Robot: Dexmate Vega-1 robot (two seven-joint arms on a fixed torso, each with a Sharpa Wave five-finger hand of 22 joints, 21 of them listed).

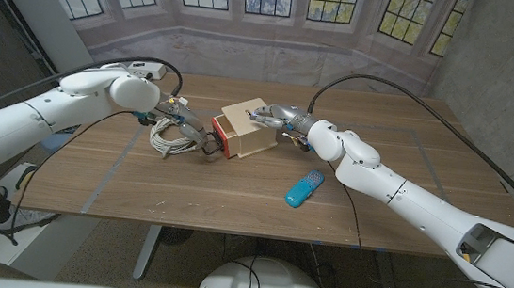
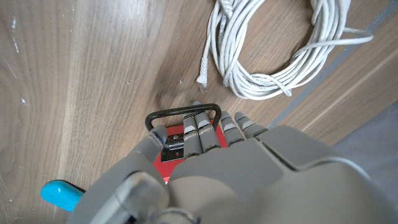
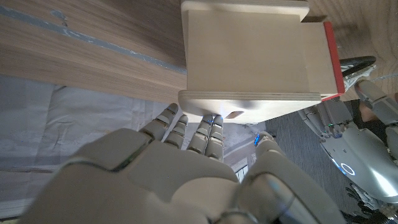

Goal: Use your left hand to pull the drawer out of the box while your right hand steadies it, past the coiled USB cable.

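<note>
The wooden box sits mid-table with the right hand braced on its far end at about 2 o'clock; if that brace slips, the whole box could slide instead of the red-fronted drawer coming out. The left hand has fingers hooked in the black handle at the box's 8 o'clock; the coiled USB cable, just beyond at 9 o'clock, may snag it. The right hand is open, not grasping.
</note>
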